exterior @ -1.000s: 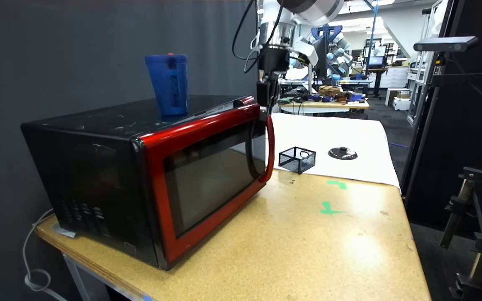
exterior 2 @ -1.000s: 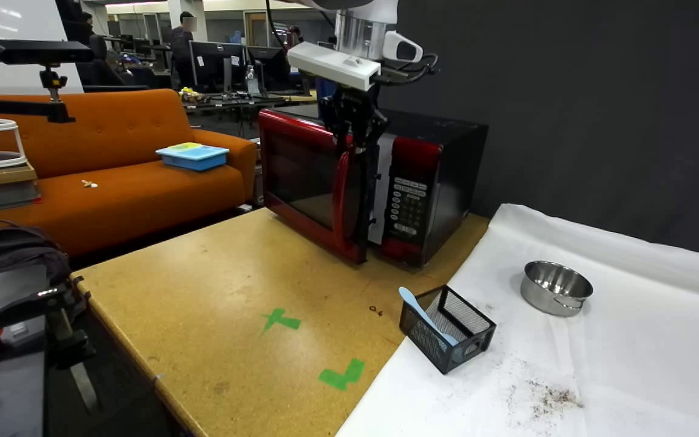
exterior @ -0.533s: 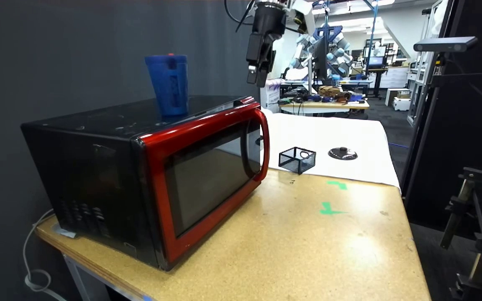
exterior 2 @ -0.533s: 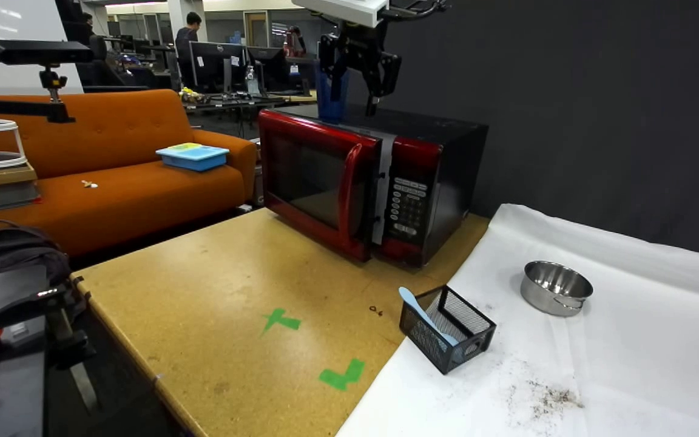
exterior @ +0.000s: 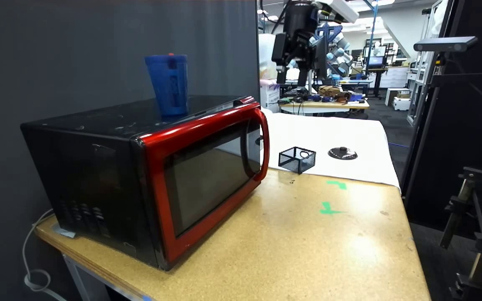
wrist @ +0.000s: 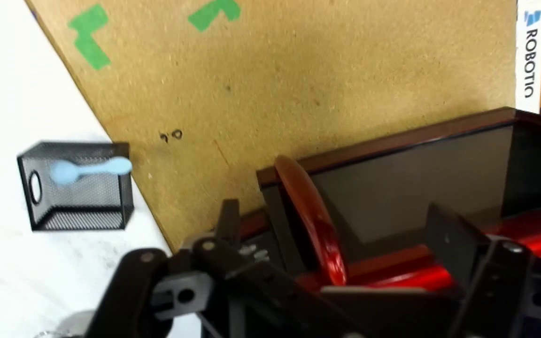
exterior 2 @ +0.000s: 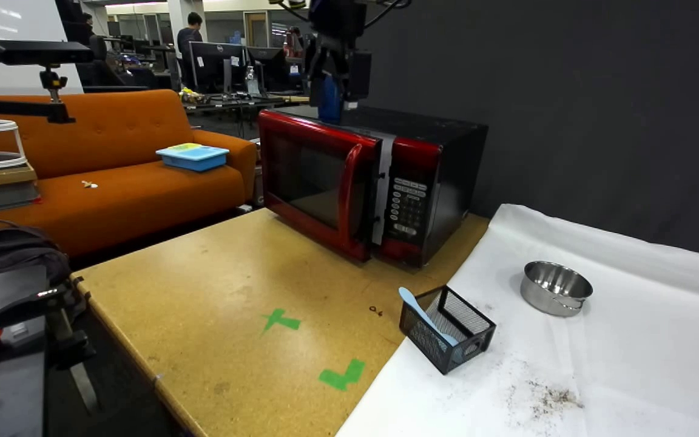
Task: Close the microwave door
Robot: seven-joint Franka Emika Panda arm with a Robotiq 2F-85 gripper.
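The black microwave [exterior: 86,179] stands on the wooden table with its red-framed door [exterior: 207,184] on the front. Between the door's handle-side edge and the control panel [exterior 2: 409,203], a narrow grey strip with small latch hooks shows in an exterior view, so the door is slightly ajar. A curved red handle [wrist: 310,211] runs along that edge. Clear of the door, my gripper [exterior: 292,78] hangs above and beyond the handle side. Its two fingers are spread wide in the wrist view, and nothing is held between them; the handle shows below, through the gap.
A blue cup [exterior: 167,85] stands upright on top of the microwave. On the white sheet sit a black mesh basket [exterior 2: 446,328] with a light blue spoon, a metal pot [exterior 2: 556,288] and a black lid [exterior: 342,153]. Green tape [exterior 2: 342,374] marks the tabletop.
My gripper was down at the door handle a second ago; it has risen away and its jaws have spread. The door has swung slightly inward, toward the microwave body.
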